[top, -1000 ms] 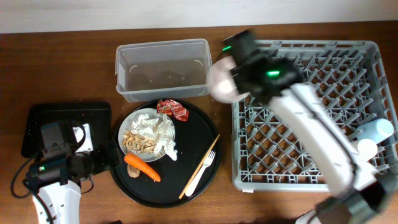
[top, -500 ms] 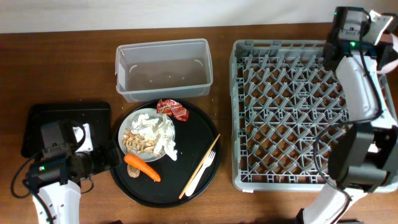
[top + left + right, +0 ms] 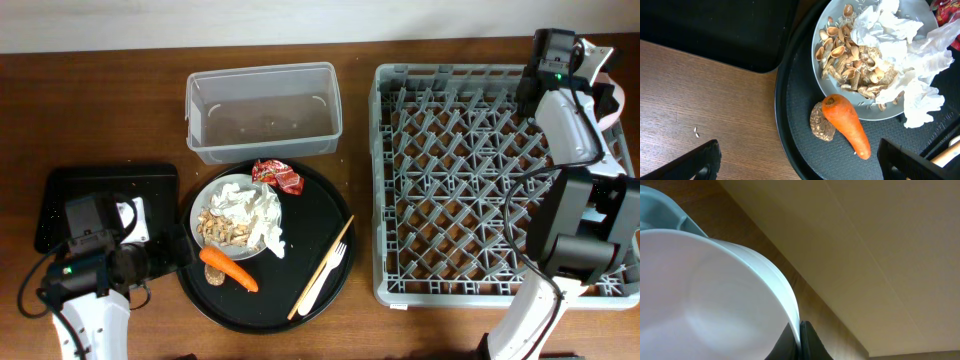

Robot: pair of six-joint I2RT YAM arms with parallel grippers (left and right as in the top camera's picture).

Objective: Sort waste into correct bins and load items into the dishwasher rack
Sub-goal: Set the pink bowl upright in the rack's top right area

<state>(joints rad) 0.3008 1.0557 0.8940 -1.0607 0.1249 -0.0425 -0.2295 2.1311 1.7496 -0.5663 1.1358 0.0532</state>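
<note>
Step in hand: loading the bowl into the rack.

The right gripper is clenched on the bowl's rim. In the overhead view it holds the bowl over the rack's far right corner. Whether the bowl touches anything cannot be told.

The left gripper is released and empty. It hovers over the round tray, its fingers spread either side of the carrot.

Next move, as judged: tip the bowl on edge and lower it between two rows before letting go.

Not yet sorted:
- The plate carries the scraps and tissues.
- The wrapper, fork and chopstick lie on the round tray.
- The tub and flat black tray hold no waste that I can see.

Change since one second ago: the right arm then held the bowl at the rack's far left corner, beside the tub. It has swung across to the far right corner and has barely shifted in the last half second. The left arm and everything else on the bench are unchanged.
</note>
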